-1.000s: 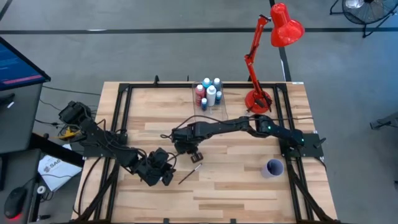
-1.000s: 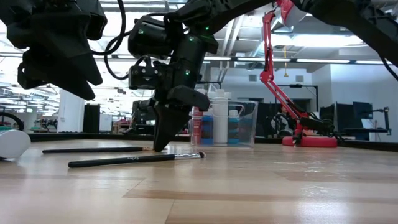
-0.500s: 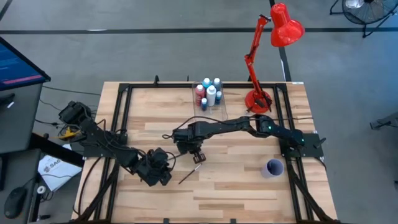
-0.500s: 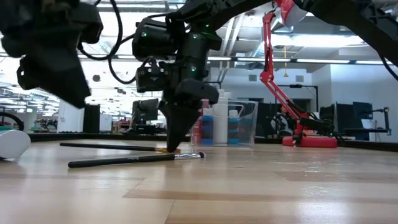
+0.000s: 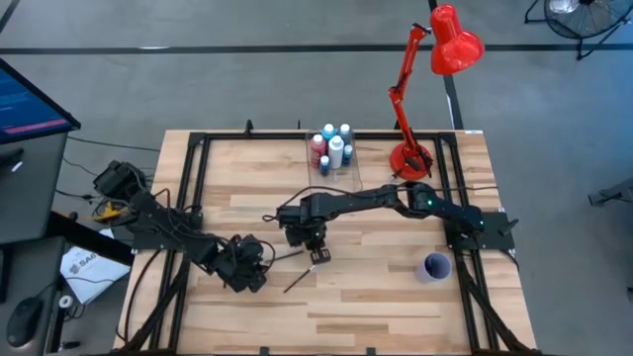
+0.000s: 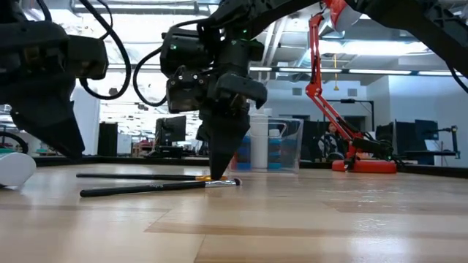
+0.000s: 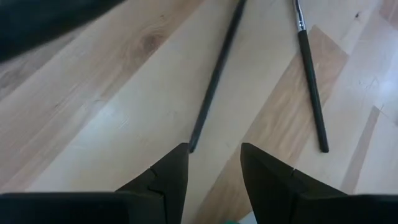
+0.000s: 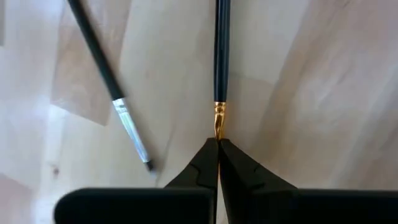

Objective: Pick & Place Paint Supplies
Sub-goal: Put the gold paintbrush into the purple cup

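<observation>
Two thin dark paintbrushes lie flat on the wooden table. One has a gold ferrule (image 8: 217, 112) (image 6: 139, 176), the other a silver ferrule (image 8: 127, 121) (image 6: 157, 187) (image 5: 300, 277). My right gripper (image 8: 217, 142) (image 5: 317, 255) (image 6: 217, 174) points down and is shut on the bristle end of the gold-ferrule brush. My left gripper (image 7: 214, 149) (image 5: 262, 261) is open, low over the table at that brush's handle end (image 7: 189, 146), which lies just before one fingertip. Several paint bottles (image 5: 333, 148) stand in a clear box at the far edge. My right gripper pinches the gold-ferrule brush at its bristle tip (image 8: 217, 132), just past the ferrule, between its two fingertips. The fingers come from above, pointing down, at the very end of the brush. The whole handle lies flat on the table, running toward my left gripper.
A red desk lamp (image 5: 410, 158) stands on its base at the far right of the table. A small purple cup (image 5: 435, 267) sits near the right edge. A black frame (image 5: 198, 178) runs along the table's sides. A white cylinder (image 6: 14, 168) shows at the low view's left.
My right gripper has moved a little toward the table's right and near edges, closing fully, and the gold-ferrule brush has slid along the table with it. My left gripper has tipped downward and come lower toward the table. The silver-ferrule brush has stayed put.
</observation>
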